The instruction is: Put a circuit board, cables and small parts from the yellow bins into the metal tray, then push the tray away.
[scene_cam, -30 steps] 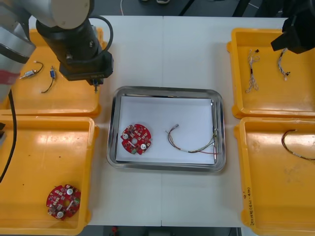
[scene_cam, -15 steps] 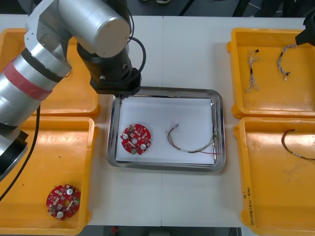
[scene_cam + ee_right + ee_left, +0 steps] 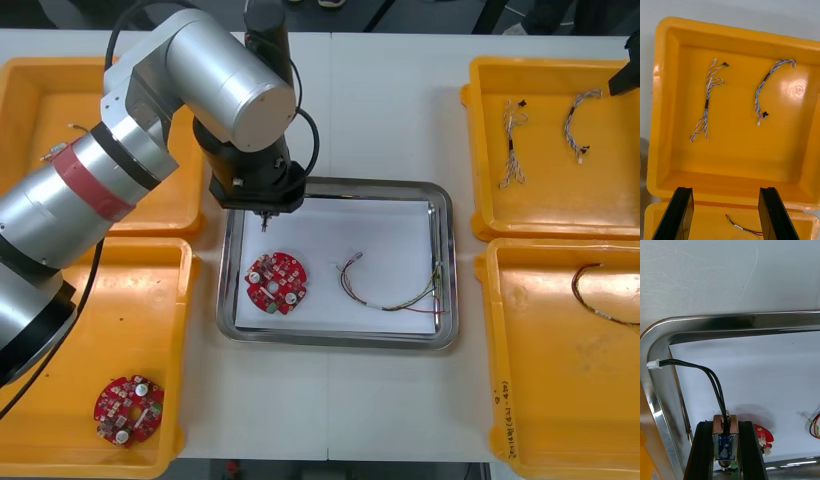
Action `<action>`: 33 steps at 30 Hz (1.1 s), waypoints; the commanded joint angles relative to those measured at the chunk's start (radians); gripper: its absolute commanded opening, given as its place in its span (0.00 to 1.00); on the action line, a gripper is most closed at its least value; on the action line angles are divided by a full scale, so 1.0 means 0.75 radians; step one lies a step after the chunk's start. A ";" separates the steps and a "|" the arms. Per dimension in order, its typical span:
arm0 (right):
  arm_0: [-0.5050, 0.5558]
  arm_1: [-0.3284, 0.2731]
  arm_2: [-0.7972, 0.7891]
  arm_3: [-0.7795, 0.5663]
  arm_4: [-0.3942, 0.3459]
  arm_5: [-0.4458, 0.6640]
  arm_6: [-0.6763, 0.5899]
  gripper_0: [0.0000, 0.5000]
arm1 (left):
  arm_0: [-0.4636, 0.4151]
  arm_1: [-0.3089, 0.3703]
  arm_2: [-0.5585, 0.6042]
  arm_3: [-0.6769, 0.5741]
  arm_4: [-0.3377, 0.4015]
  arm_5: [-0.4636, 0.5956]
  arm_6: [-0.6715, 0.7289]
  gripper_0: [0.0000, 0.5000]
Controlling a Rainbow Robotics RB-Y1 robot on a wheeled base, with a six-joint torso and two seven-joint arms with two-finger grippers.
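- Lowering the small metal part close to the white floor of the tray before letting go looks like the best way to do this step, so that it neither bounces nor rolls.
- Its black cable trails out to a white plug that seems to hang over the tray's rim. Moving a little further inward first would probably land the plug inside too.
- The left gripper is clamped on the part, which sits between its fingers.
- In the front view it hovers over the tray's 11 o'clock corner.
- The circuit board lies at 6 o'clock from it and the red and yellow cable at 4 o'clock, both already in the tray.
- The right gripper is spread and empty, waiting over a yellow bin at the tray's 2 o'clock.
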 commanded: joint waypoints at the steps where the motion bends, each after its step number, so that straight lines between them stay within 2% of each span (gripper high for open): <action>1: -0.160 0.042 -0.010 0.105 0.061 0.004 -0.026 1.00 | -0.049 -0.036 -0.035 0.031 -0.030 -0.043 0.031 0.00; 13: -0.268 0.142 0.051 0.373 0.217 0.004 -0.018 1.00 | -0.047 -0.042 -0.090 0.121 -0.063 -0.147 0.006 0.00; 18: -0.317 0.175 0.051 0.477 0.243 0.004 -0.018 1.00 | -0.049 -0.042 -0.090 0.121 -0.057 -0.145 0.014 0.01; 20: -0.338 0.193 0.051 0.537 0.264 -0.011 -0.016 1.00 | -0.049 -0.042 -0.090 0.121 -0.057 -0.145 0.016 0.12; 21: -0.348 0.204 0.051 0.563 0.276 -0.036 -0.018 1.00 | -0.047 -0.042 -0.092 0.121 -0.057 -0.145 0.016 0.22; 25: -0.358 0.228 0.051 0.625 0.309 -0.114 -0.018 1.00 | -0.047 -0.042 -0.090 0.121 -0.055 -0.145 0.029 0.73; 28: -0.360 0.249 0.051 0.661 0.329 -0.171 -0.018 1.00 | -0.047 -0.040 -0.090 0.121 -0.057 -0.145 0.033 1.00; 33: -0.385 0.281 0.051 0.747 0.348 -0.259 -0.028 1.00 | -0.047 -0.040 -0.090 0.121 -0.061 -0.145 0.039 1.00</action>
